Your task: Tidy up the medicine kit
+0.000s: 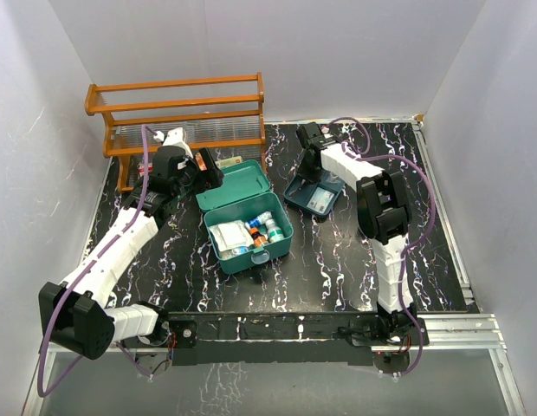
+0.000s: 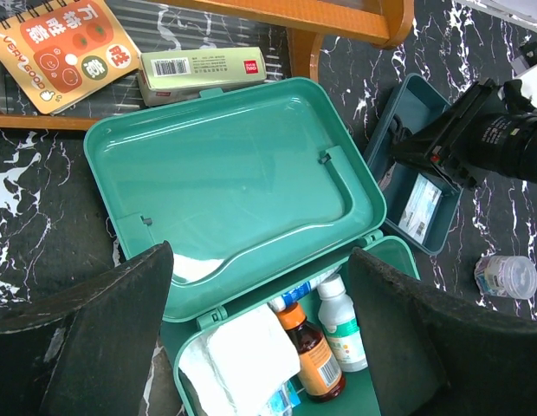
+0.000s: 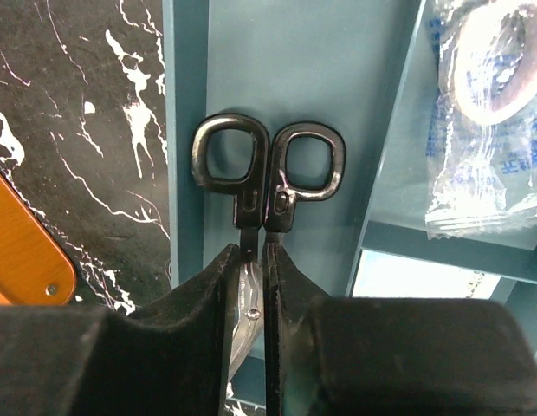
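right wrist view: right hand (image 3: 254,253) slightly open at the black scissors (image 3: 262,206), which lie in the dark blue tray (image 3: 312,69). left hand (image 2: 260,321) spread wide, hovering over the medicine kit (image 2: 225,182), lid open, mid counter (image 1: 338,260) just beside the tray, bottles (image 2: 316,351) inside.

I see the black marbled table (image 1: 338,269) carrying the open medicine kit (image 1: 236,185) at its centre, a blue-teal tray (image 1: 294,196) just right of it, and a wooden rack (image 1: 177,108) at far left.
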`<state>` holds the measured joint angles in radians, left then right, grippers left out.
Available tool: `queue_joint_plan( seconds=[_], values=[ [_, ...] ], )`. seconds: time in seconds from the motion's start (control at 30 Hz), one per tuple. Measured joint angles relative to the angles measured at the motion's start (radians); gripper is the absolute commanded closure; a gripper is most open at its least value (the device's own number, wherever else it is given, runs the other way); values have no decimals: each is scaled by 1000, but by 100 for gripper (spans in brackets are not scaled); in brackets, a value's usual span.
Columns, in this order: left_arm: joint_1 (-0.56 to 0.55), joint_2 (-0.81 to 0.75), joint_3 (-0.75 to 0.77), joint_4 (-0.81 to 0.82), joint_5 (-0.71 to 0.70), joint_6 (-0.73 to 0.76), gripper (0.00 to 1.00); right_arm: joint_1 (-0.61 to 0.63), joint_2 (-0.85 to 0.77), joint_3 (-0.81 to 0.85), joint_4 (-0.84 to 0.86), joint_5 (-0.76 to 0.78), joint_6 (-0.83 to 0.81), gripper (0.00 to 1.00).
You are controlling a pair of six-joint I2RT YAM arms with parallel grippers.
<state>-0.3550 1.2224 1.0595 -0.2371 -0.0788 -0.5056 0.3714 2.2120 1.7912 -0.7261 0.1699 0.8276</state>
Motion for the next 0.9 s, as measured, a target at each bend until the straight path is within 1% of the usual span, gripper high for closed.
queue_joint_plan(
  seconds=[0.27,0.63,0.73,0.9],
  values=[
    [0,1,11,-3,0,0,20,0,21,23,-7,43,-31,87],
    [0,1,12,-13,-12,1,19,0,19,73,-10,123,-97,76],
    [0,1,12,-23,-14,13,19,0,5,53,-12,144,-104,73],
    [0,1,12,-32,10,68,19,0,-54,-32,-32,162,-98,71]
  ],
)
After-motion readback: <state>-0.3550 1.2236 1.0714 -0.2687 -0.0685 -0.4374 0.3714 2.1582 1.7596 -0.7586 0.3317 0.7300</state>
